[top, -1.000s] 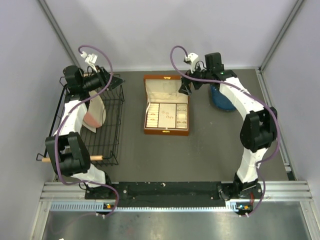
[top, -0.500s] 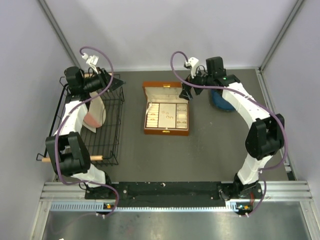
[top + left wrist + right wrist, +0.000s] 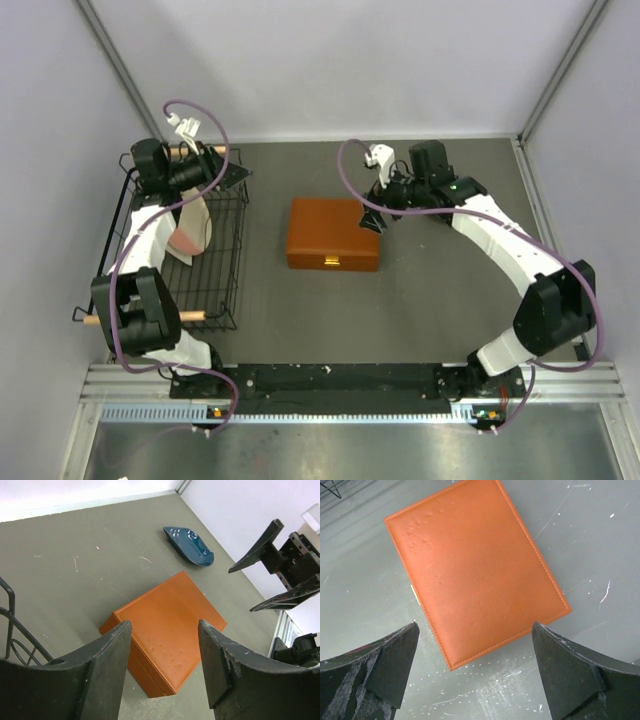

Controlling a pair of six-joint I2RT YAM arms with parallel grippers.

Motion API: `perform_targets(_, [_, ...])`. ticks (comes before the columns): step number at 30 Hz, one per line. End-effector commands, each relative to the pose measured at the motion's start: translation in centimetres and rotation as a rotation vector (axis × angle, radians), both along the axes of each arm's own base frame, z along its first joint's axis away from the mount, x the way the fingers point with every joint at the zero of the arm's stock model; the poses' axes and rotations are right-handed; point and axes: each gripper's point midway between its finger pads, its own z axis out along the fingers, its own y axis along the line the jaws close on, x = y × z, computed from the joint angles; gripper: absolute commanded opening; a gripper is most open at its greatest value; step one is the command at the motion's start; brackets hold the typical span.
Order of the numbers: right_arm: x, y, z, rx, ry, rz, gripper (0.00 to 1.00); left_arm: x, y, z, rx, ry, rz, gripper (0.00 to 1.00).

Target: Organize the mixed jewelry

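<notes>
The brown box (image 3: 333,233) lies shut in the middle of the table, its gold clasp (image 3: 414,592) on the near side. The mixed jewelry is hidden in every view. My right gripper (image 3: 378,212) hovers open just past the box's back right corner, and in its wrist view the gripper (image 3: 474,627) frames the lid's edge (image 3: 475,570) with nothing held. My left gripper (image 3: 232,172) is open and empty above the wire basket's far end. Through its wrist view the left gripper (image 3: 164,630) looks across at the box (image 3: 175,605) and the right gripper (image 3: 240,591).
A black wire basket (image 3: 215,270) stands at the left with a pale and pink item (image 3: 188,230) inside. A wooden handle (image 3: 95,320) sticks out near its front. A dark blue dish (image 3: 189,545) sits behind the box at the back right.
The box's lid, standing open a second ago, has come down and is now shut. My right gripper moved nearer with it. The left arm barely shifted.
</notes>
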Motion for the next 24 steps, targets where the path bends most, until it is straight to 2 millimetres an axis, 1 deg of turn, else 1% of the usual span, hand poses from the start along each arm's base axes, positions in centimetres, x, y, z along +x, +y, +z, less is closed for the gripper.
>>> perform_targets(1, [-0.9,0.2,2.8,0.028,-0.099,0.008,0.95,-1.2,-0.5,1.0,0.017,-0.050,-0.030,0.61])
perform_targets(3, [-0.8,0.7,2.6,0.015,-0.118,-0.001,0.95,-1.2,-0.4,0.9,0.016,-0.046,-0.030,0.61])
perform_targets(4, [-0.7,1.0,2.1,0.006,-0.115,-0.007,0.95,-1.1,-0.5,0.9,0.015,-0.045,-0.030,0.61])
perform_targets(5, [0.1,1.1,1.9,-0.012,-0.146,-0.040,0.95,-1.1,-0.6,0.8,0.015,-0.042,-0.027,0.61])
perform_targets(6, [-0.3,2.2,1.4,-0.030,-0.157,-0.028,0.95,-1.1,-0.6,0.7,0.014,-0.038,-0.027,0.61])
perform_targets(7, [0.5,2.1,0.0,-0.086,-0.176,-0.065,0.95,-1.0,-0.6,0.7,0.015,-0.039,-0.025,0.61])
perform_targets(8, [0.8,2.4,-0.5,-0.108,-0.194,-0.079,0.94,-1.0,-0.6,0.7,0.016,-0.040,-0.021,0.61])
perform_targets(9, [0.7,3.9,-0.5,-0.109,-0.231,-0.068,0.94,-1.0,-0.7,0.7,0.017,-0.039,-0.019,0.61])
perform_targets(10, [1.4,3.8,-2.0,-0.159,-0.239,-0.099,0.94,-1.0,-0.7,0.6,0.020,-0.041,-0.015,0.61])
perform_targets(11, [1.5,4.3,-2.6,-0.175,-0.248,-0.101,0.94,-0.9,-0.6,0.6,0.022,-0.043,-0.008,0.61])
perform_targets(12, [1.5,5.2,-3.0,-0.181,-0.261,-0.094,0.94,-0.9,-0.6,0.5,0.024,-0.043,-0.006,0.61])
perform_targets(13, [1.9,5.2,-3.4,-0.213,-0.280,-0.114,0.93,-1.0,-0.6,0.7,0.026,-0.048,-0.005,0.61])
perform_targets(14, [2.2,5.5,-4.9,-0.246,-0.272,-0.116,0.93,-1.0,-0.6,0.7,0.028,-0.051,-0.004,0.61])
perform_targets(15, [2.6,5.8,-5.1,-0.257,-0.294,-0.129,0.93,-1.1,-0.6,0.7,0.030,-0.050,-0.004,0.61])
perform_targets(16, [2.6,6.0,-5.8,-0.289,-0.313,-0.131,0.92,-1.2,-0.6,0.7,0.033,-0.055,-0.006,0.61])
perform_targets(17, [2.6,6.2,-7.0,-0.314,-0.307,-0.128,0.92,-1.2,-0.5,0.7,0.036,-0.057,-0.002,0.61])
perform_targets(20, [2.1,6.5,-8.5,-0.347,-0.308,-0.121,0.91,-1.4,-0.5,0.8,0.048,-0.063,-0.004,0.61])
perform_targets(21, [1.9,6.3,-9.6,-0.370,-0.301,-0.121,0.91,-1.5,-0.6,0.8,0.050,-0.064,-0.008,0.61])
perform_targets(23, [1.5,6.3,-10.2,-0.391,-0.303,-0.116,0.91,-1.6,-0.5,0.7,0.062,-0.072,-0.006,0.61])
perform_targets(24, [1.0,6.1,-10.8,-0.405,-0.298,-0.110,0.91,-1.6,-0.4,0.7,0.064,-0.066,-0.004,0.61])
